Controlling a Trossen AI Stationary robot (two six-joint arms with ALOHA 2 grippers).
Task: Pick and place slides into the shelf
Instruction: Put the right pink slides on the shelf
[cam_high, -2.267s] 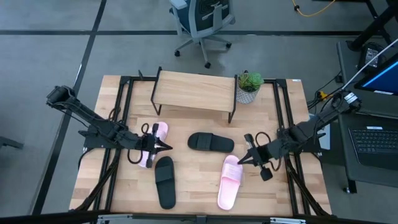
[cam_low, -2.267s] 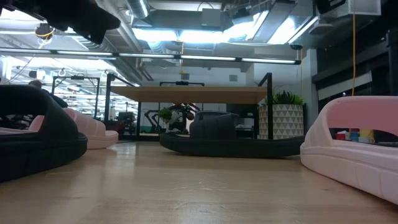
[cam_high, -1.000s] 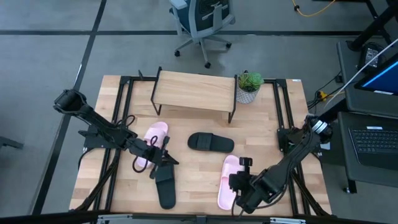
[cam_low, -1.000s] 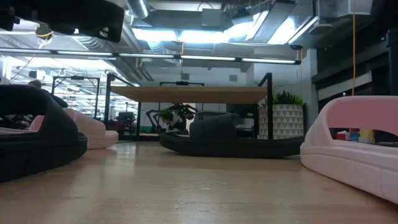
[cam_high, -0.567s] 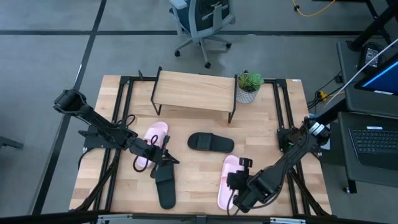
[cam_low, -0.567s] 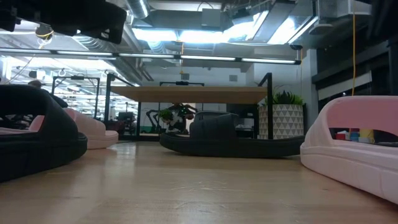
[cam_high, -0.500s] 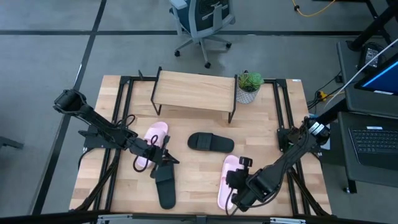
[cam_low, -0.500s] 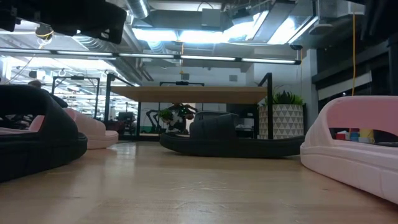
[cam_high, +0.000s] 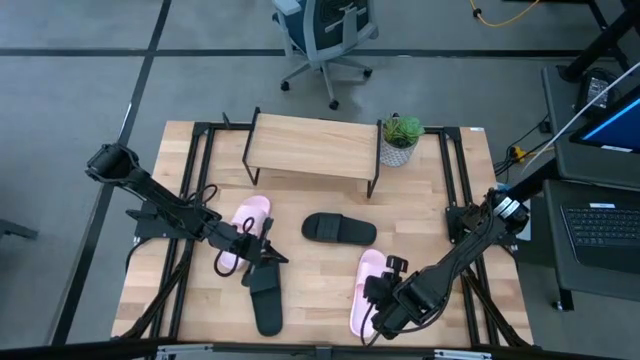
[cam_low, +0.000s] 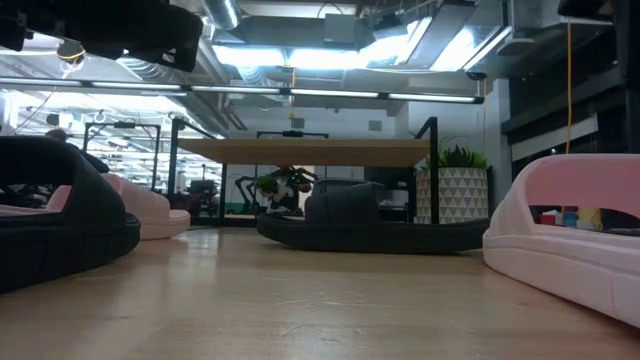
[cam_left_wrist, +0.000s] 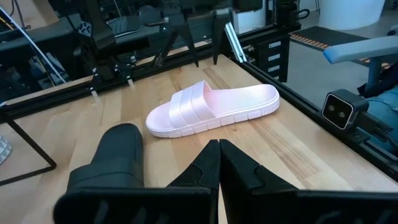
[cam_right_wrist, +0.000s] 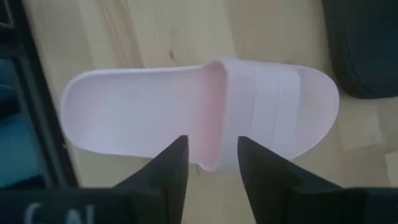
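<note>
Right gripper hangs parted directly over the pink slide at the near right of the table, fingers straddling its strap edge, across the slide's near-far long axis. Shelf lies far, well apart. Left gripper clenched, empty, over the black slide.

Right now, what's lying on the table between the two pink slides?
In the high view, both black slides: one lies crosswise mid-table, the other nearer the front, between the left pink slide and the right pink slide.
</note>
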